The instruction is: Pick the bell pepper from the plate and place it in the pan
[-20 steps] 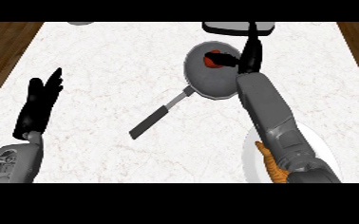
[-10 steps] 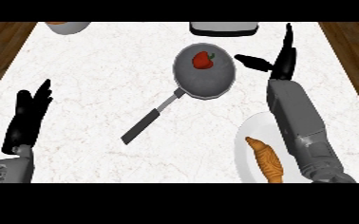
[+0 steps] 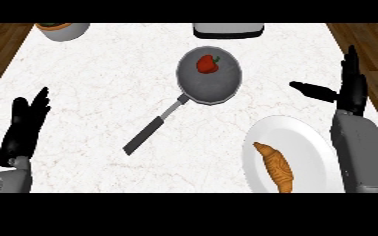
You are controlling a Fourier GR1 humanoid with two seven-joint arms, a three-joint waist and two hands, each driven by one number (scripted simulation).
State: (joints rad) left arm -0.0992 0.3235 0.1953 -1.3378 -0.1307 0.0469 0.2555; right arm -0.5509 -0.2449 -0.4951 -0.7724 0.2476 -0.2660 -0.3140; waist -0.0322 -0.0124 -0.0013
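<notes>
1. The bell pepper [image 3: 208, 64] is red with a green stem and lies inside the pan [image 3: 221, 87], in the far half of its grey bowl, clear of both hands.
2. The pan sits on the white marbled counter [image 3: 111, 80], a little beyond the middle. Its dark handle [image 3: 153, 131] runs down and to the left, toward the near edge.
3. The white plate [image 3: 295, 140] lies at the near right, well apart from the pan. A golden croissant [image 3: 277, 166] rests on it, lengthwise, toward the plate's near side.
4. The right hand [image 3: 347, 87] shows at the right edge, just beyond the plate. Its fingers are straight and point away from the robot, with the thumb spread out to the left. It holds nothing and touches neither plate nor pan.
5. The left hand [image 3: 23, 127] rests at the left edge, fingers straight and pointing up the view. It is empty and far from the pan's handle.
6. At the far left corner stands a bowl [image 3: 63, 30], cut by the upper edge of the view.
7. At the far edge, beyond the pan, lies a dark-rimmed tray-like thing [image 3: 227, 30], only partly in view; what it is cannot be told.
8. Brown wooden floor [image 3: 15, 40] shows past both far corners of the counter.
</notes>
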